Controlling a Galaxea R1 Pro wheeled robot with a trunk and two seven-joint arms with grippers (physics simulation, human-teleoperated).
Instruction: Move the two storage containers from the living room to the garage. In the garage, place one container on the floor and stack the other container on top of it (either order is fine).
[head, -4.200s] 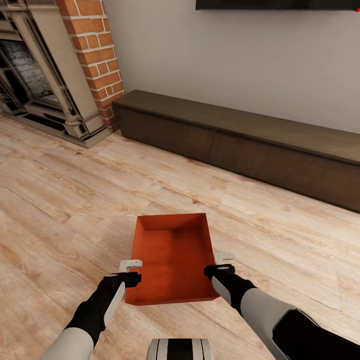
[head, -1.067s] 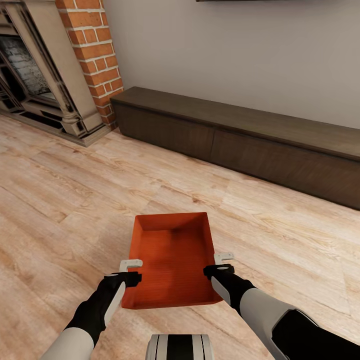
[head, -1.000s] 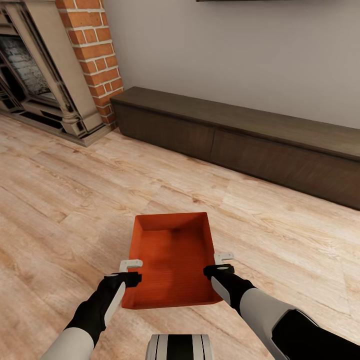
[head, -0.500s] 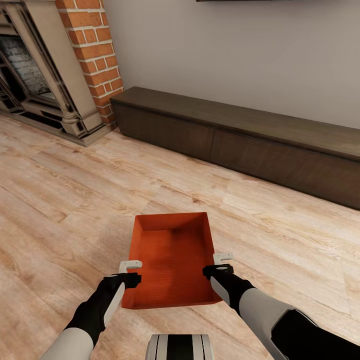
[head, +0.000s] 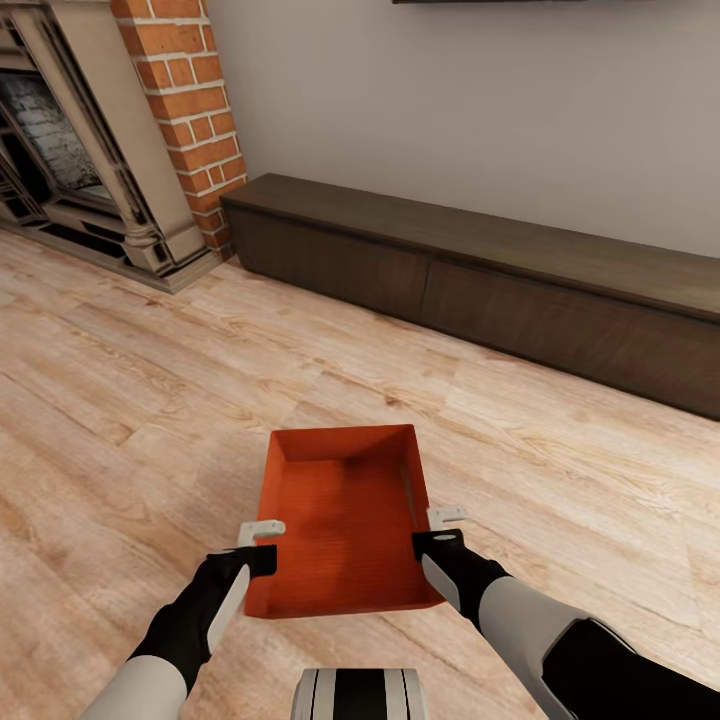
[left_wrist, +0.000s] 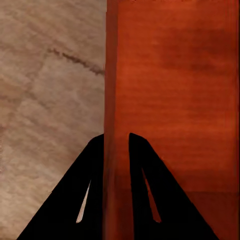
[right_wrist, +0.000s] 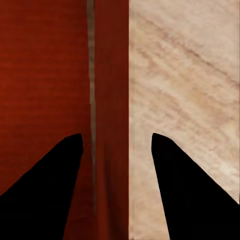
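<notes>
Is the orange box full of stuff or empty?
Empty. The head view looks straight into the box and shows just its bare orange bottom and walls, with nothing lying inside.

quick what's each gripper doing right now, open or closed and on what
Left gripper: shut on the orange bin's side wall.
Right gripper: open, fingers straddling the bin's other side wall without pinching it.

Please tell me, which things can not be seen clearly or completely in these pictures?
- Storage container: its underside is hidden by its own body in the head view, so whether it rests on the wood floor cannot be told.
- Left gripper: its grip surfaces are hidden by the container wall.
- Fireplace: cut off by the head view's edge.
</notes>
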